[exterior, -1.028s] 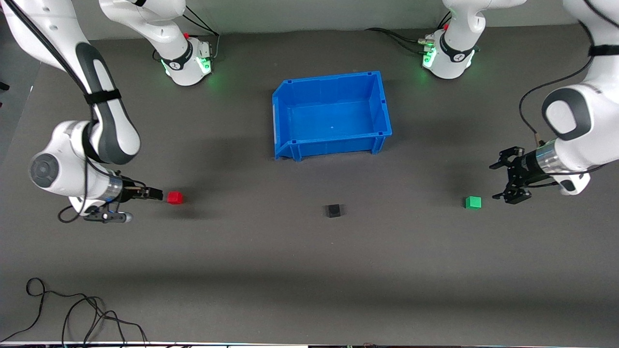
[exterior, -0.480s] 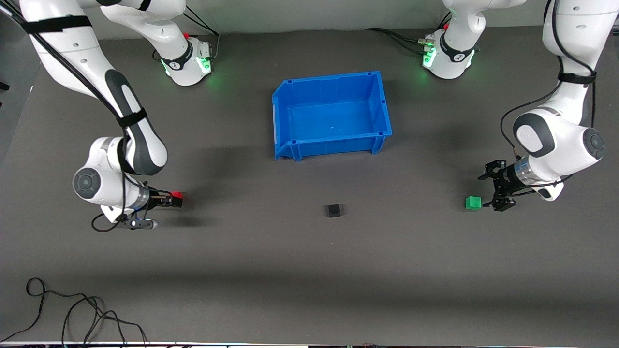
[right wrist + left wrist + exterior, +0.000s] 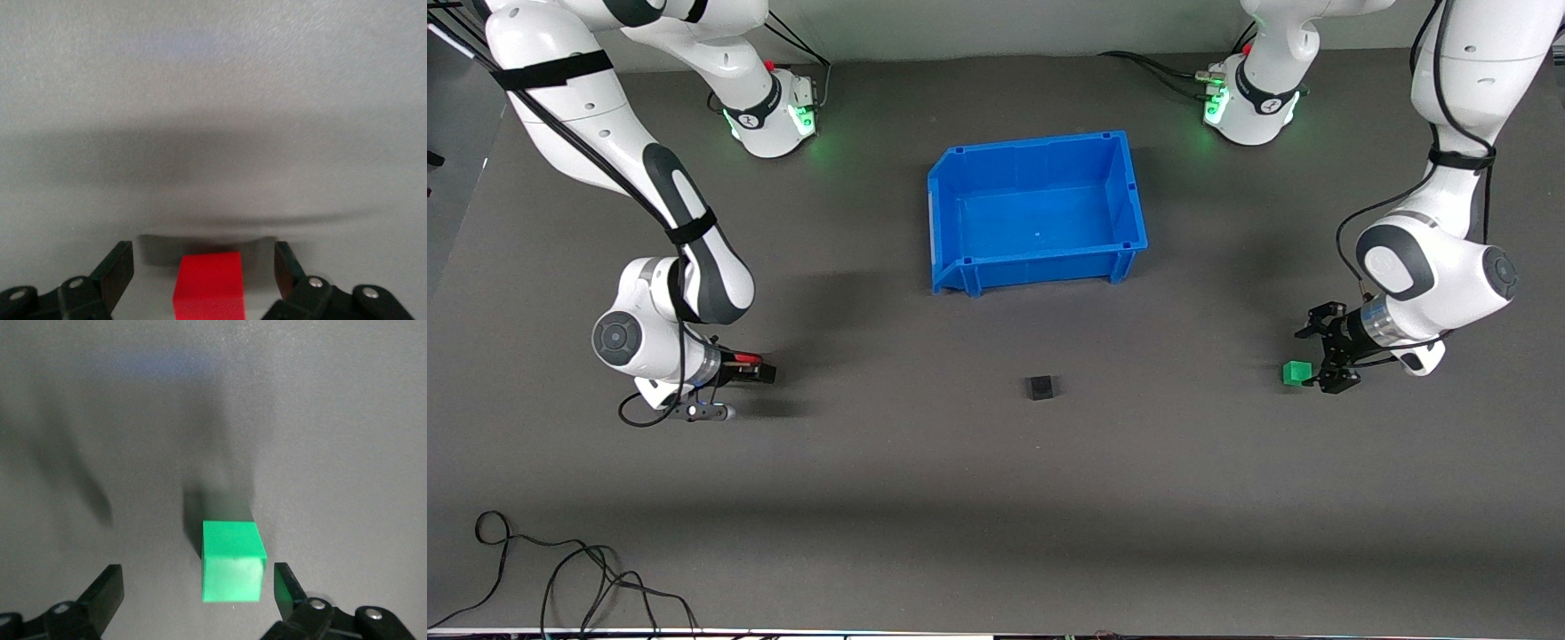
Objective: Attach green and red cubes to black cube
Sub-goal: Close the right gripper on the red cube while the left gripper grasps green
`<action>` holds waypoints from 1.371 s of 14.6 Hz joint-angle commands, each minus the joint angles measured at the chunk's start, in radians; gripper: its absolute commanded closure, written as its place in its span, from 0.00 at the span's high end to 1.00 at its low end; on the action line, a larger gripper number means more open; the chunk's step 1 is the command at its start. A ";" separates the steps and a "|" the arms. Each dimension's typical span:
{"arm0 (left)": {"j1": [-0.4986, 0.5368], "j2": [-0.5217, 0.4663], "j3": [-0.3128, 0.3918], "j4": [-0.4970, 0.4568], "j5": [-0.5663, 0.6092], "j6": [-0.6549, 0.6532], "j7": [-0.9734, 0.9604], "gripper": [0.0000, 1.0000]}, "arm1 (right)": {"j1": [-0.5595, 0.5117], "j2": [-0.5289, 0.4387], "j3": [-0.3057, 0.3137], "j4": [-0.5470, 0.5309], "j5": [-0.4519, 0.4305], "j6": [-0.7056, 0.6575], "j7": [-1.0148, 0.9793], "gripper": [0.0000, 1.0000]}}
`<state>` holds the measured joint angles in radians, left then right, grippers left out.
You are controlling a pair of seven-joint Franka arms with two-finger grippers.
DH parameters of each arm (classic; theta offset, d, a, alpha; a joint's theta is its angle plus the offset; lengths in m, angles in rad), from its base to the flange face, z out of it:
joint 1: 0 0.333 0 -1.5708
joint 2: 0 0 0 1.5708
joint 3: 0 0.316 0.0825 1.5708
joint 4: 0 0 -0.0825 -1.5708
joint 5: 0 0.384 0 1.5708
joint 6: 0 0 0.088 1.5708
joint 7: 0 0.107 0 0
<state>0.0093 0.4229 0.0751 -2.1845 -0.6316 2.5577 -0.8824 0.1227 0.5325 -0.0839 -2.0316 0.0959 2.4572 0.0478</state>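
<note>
Green and red both waited to be gripped; judged that to be the step in hand. Found the green cube point(image 3: 1296, 372) point(image 3: 230, 563) on the counter point(image 3: 996, 498) toward the left arm's end, with the left pincer point(image 3: 1317, 359) point(image 3: 197, 581) low around it and spread wide. Noted the cube off centre in the left wrist view, just beside one finger and well apart from the other. Would have called for a small sideways shift before closing, so that neither finger shoved the cube askew.

Found the red cube point(image 3: 751, 359) point(image 3: 208, 287) toward the right arm's end, deep between the fingers of the right pincer point(image 3: 761, 371) point(image 3: 203, 260). Saw that pincer open too, with a gap on each side and the cube near the middle, faces square to the pads. Judged a straight, gentle squeeze enough there, flat on two parallel faces, with no twist.

Saw the black cube point(image 3: 1040, 387) alone between the two, nearer the front camera than the blue bin point(image 3: 1032, 142), touched by nothing. Reckoned that firm, level grips mattered most, since any tilt taken on at pickup would likely spoil the face-to-face meeting with the black cube.
</note>
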 commanded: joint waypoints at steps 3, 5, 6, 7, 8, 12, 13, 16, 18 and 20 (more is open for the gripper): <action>-0.008 0.028 0.003 0.029 -0.023 0.009 0.020 1.00 | 0.011 -0.037 -0.010 -0.048 0.011 0.020 0.014 0.92; -0.006 0.031 0.003 0.035 -0.022 0.009 0.020 0.84 | 0.009 -0.037 -0.011 -0.053 0.011 0.025 0.014 0.87; -0.005 0.033 0.003 0.040 -0.022 0.009 0.022 0.71 | 0.009 -0.037 -0.011 -0.053 0.010 0.025 0.014 0.83; -0.005 0.039 0.003 0.043 -0.023 0.009 0.025 0.59 | 0.009 -0.039 -0.013 -0.056 0.010 0.025 0.014 0.83; -0.003 0.039 0.003 0.046 -0.022 0.009 0.026 0.48 | 0.009 -0.040 -0.013 -0.062 0.010 0.025 0.015 0.83; -0.002 0.039 0.003 0.055 -0.023 0.004 0.026 0.27 | 0.009 -0.052 -0.013 -0.073 0.010 0.025 0.014 0.71; -0.002 0.039 0.003 0.058 -0.022 0.001 0.025 0.27 | 0.008 -0.052 -0.014 -0.073 0.010 0.025 0.011 0.66; -0.002 0.037 0.003 0.080 -0.023 -0.011 0.014 0.26 | 0.008 -0.052 -0.014 -0.073 0.010 0.025 0.011 0.52; -0.003 0.031 0.003 0.113 -0.023 -0.039 0.000 0.26 | 0.008 -0.052 -0.014 -0.073 0.010 0.025 0.011 0.41; -0.005 0.030 0.005 0.164 -0.020 -0.115 -0.042 0.26 | 0.008 -0.052 -0.014 -0.073 0.011 0.025 0.014 0.00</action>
<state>0.0098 0.4498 0.0743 -2.0803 -0.6415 2.5170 -0.8892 0.1231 0.5029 -0.0934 -2.0785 0.0961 2.4707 0.0490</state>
